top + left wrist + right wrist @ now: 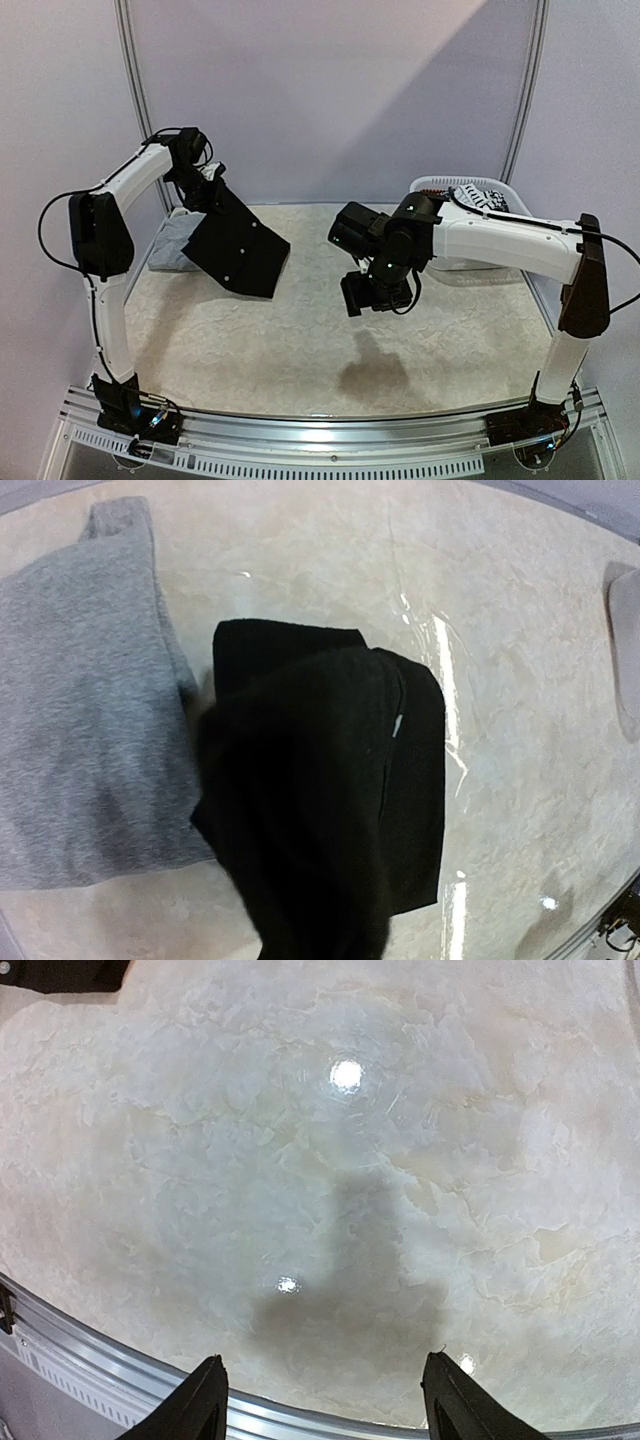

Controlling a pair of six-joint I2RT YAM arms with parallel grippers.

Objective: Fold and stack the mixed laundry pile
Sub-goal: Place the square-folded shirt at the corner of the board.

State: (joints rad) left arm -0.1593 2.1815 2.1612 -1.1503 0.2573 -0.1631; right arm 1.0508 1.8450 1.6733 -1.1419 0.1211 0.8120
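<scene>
My left gripper (207,190) is raised at the back left and shut on the black garment (236,248), which hangs from it with its lower end on the table. In the left wrist view the black garment (320,800) covers my fingers. The light grey top (170,245) lies flat on the table behind and left of it, and shows in the left wrist view (80,730). My right gripper (325,1405) is open and empty above the bare table middle (365,295). The printed piece (490,197) lies in the basket.
The white plastic laundry basket (440,184) stands at the back right behind my right arm; its rim shows in the left wrist view (625,650). The table's metal front rail (80,1360) runs below my right fingers. A corner of the black garment (60,972) shows there too.
</scene>
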